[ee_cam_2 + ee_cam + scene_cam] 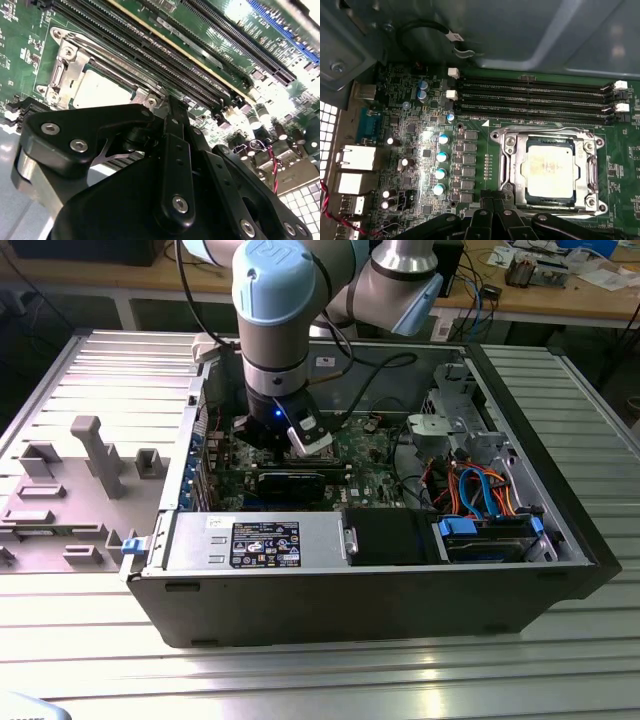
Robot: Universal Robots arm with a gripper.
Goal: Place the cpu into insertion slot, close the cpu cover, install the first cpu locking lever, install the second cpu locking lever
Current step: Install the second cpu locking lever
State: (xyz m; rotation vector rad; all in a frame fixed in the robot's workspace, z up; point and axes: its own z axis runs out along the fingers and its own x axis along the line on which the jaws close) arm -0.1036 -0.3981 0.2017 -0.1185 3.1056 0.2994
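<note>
The cpu (551,167) lies in its socket on the green motherboard, its dull silver top facing up; it also shows in the second wrist view as the cpu (102,92). The silvery cpu cover (510,152) lies flat over it, and the chip shows through the cover's window. The same cover (70,65) frames the chip in the second wrist view. My gripper (493,200) hovers beside the socket's edge, fingers together and holding nothing. In the exterior view the gripper (298,440) reaches down into the open computer case. The locking levers lie down along the socket's sides.
Long memory slots (535,100) run beside the socket. A row of capacitors (441,165) stands on its other side. A black graphics card (290,483), a silvery power supply (255,540) and a drive bay with blue cables (480,505) crowd the case. Grey fixtures (90,455) stand outside.
</note>
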